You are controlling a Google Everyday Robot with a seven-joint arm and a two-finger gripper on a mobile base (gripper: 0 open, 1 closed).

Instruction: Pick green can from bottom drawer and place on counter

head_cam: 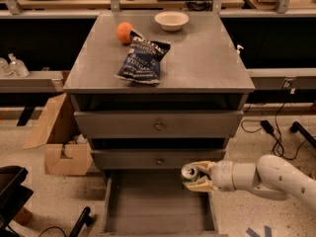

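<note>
Now, your hand (196, 177) pinches the green can (189, 172) over the bottom drawer (158, 209); lift it clear of the drawer fronts (123, 125) before the tabletop (205, 53).

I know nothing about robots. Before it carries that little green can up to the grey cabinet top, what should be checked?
1. Grip: ok. The hand, over the right rear corner of the shallow grey metal bottom drawer, is closed around the small green drinks can.
2. Can clear of the drawer: probably ok; it looks raised above the floor.
3. Can upright: cannot tell.
4. Landing spot on the flat grey countertop: ok; its right side is bare.
5. Obstacles up there: ok; the round orange, dark blue crisp bag and white bowl sit left and back.
6. Way up: ok; the two grey drawers above are only partly open.
</note>
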